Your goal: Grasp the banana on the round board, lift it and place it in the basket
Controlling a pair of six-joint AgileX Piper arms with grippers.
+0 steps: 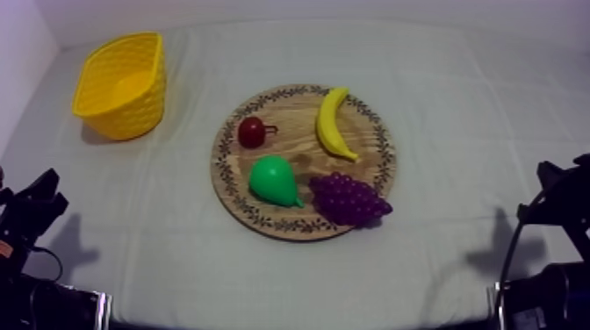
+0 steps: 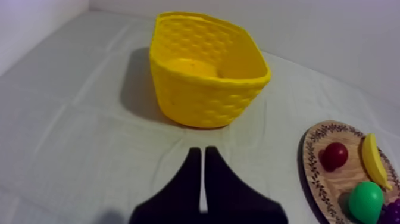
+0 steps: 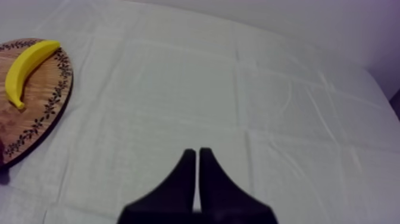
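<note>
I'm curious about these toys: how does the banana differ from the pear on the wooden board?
The banana is yellow, the pear green. The banana is long and curved, the pear plump and tapered. On the wooden board, the banana lies by the far rim, the pear nearer the front, beside the grapes. Both are toy fruit.

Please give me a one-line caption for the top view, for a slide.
Banana, pear, grapes and small red fruit lie on the wooden board; yellow basket stands apart at its left.
</note>
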